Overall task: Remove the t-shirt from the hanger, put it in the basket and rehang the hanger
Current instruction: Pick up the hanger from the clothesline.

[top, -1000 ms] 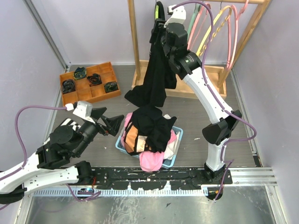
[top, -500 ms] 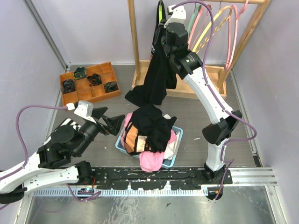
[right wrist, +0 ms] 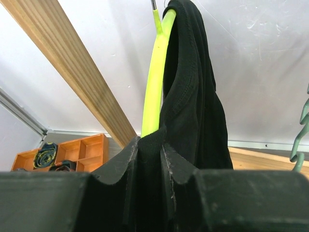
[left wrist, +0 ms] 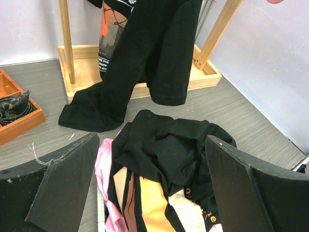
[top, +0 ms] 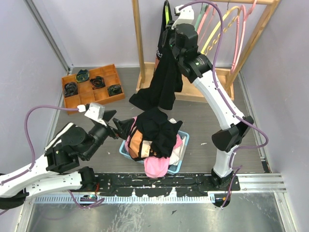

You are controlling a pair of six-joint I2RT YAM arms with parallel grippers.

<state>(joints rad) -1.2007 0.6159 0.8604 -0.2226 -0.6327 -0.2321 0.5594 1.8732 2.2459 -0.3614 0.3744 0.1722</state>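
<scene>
At the near left of the table, the left gripper (top: 118,123) hovers with its jaws spread wide, holding nothing, aimed at a blue basket (top: 185,141) heaped with clothes. Beyond the basket, the black t-shirt (top: 164,82) hangs from a yellow-green hanger (right wrist: 155,82) on the wooden rack (top: 137,38), its lower end trailing past the rack's base onto the table. Up at the hanger, the right gripper (right wrist: 149,145) pinches the shirt's fabric between narrow jaws. An orange tray (top: 72,99) sits far left.
</scene>
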